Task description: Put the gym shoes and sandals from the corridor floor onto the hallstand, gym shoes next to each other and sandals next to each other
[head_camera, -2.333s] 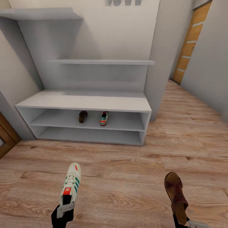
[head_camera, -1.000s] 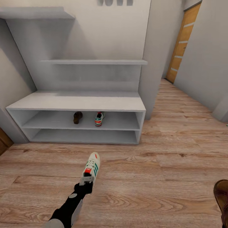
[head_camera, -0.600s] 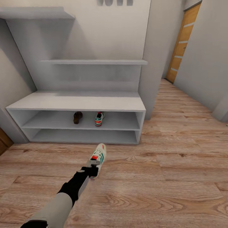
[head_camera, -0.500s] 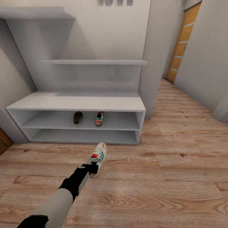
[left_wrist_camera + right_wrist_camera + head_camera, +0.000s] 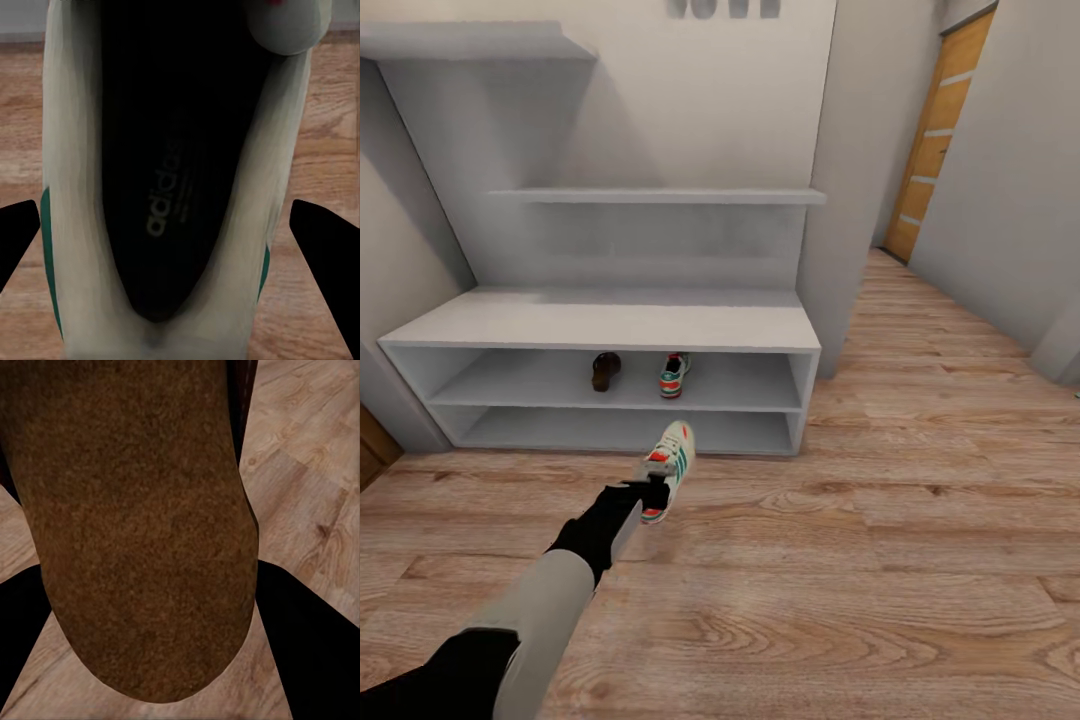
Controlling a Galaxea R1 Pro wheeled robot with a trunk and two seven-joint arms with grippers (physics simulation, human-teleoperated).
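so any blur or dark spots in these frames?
Head view: even flat light, sharp, soft shade inside the hallstand slots. Left wrist view: gym shoe too close, soft, its inside near black. Right wrist view: sandal sole grainy and close, floor sharper.

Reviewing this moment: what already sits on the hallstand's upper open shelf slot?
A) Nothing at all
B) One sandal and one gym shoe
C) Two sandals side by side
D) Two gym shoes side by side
B: in the head view a dark brown sandal and a gym shoe stand a little apart in the upper slot of the hallstand, while the left gripper carries the second gym shoe above the floor.
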